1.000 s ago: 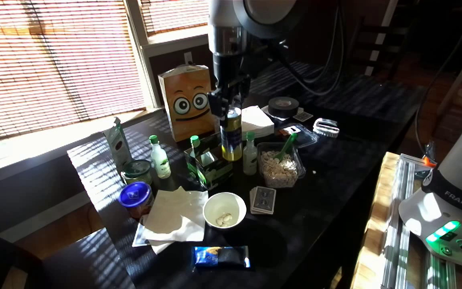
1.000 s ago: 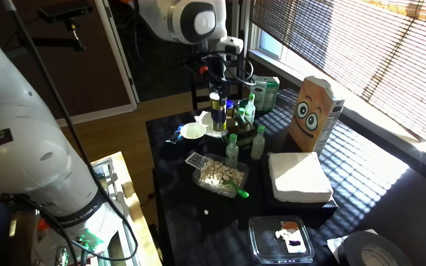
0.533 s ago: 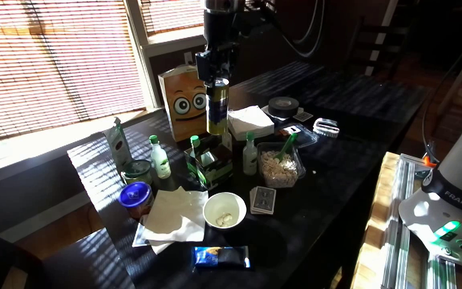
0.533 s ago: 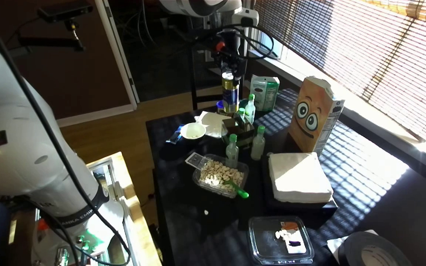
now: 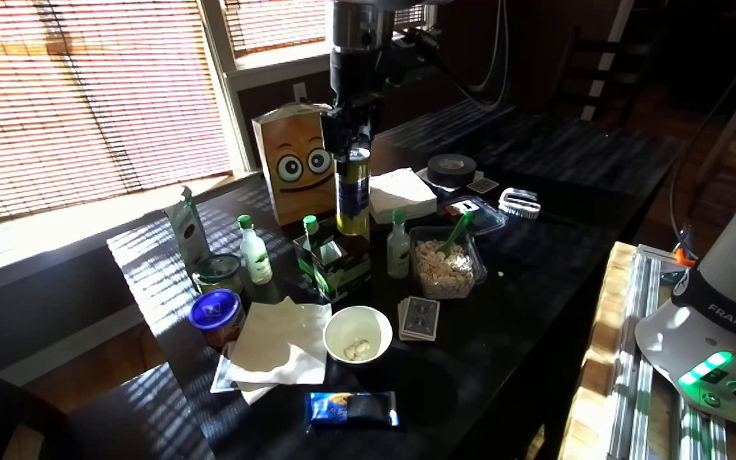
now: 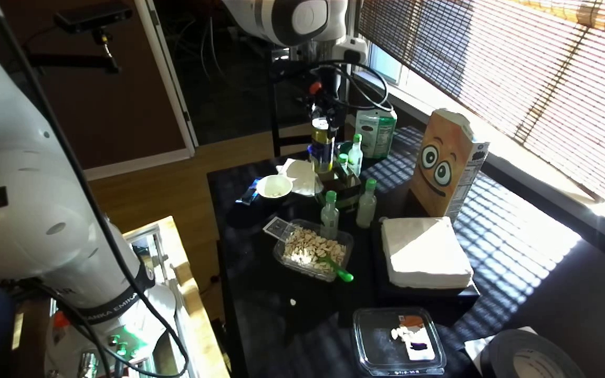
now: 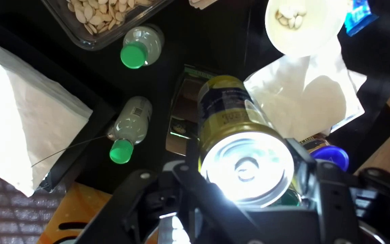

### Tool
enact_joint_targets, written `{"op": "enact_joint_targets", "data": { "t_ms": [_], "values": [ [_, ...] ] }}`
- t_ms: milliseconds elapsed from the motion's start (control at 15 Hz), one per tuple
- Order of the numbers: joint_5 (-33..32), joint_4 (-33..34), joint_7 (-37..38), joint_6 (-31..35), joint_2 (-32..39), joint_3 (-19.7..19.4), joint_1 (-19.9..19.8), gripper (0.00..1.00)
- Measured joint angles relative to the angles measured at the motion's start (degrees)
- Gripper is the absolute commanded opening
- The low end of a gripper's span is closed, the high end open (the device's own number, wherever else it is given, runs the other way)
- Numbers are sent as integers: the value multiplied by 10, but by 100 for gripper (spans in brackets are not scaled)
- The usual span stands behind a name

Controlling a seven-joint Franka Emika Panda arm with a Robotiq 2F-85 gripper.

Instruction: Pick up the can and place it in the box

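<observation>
The can [image 5: 352, 195] is held nearly upright over the small open carton [image 5: 345, 279], in the inner part of the desk [image 5: 470, 332], away from its edges; whether the can's bottom is touching the carton cannot be told. The step in hand is judged to be the placing, although it cannot be decided whether this carton or the tall box [image 5: 296, 167] with the cartoon face is meant. For the carton, the can should be centred over a free space, kept vertical and lowered slowly, so that the bottle [image 5: 311, 233] which seems to stand in it is not pushed, and the can should be released only when its weight is supported. For the tall box, a higher lift should first be made. By the gripper [image 7: 245, 156] the can is clasped near its top end, with one jaw against each side, and the larger part of its body is found below the jaws. Farther out, the tall box is found close to the desk edge along the window blinds [image 5: 93, 115], a pouch [image 6: 377, 134] is seen near the corner there, and a white bowl [image 5: 355, 324] is placed toward the other corner of that end.
</observation>
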Motion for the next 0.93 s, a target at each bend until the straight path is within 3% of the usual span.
{"op": "enact_joint_targets", "data": {
  "t_ms": [933],
  "values": [
    [-67, -12, 46, 73, 52, 0, -4, 38]
  ]
}}
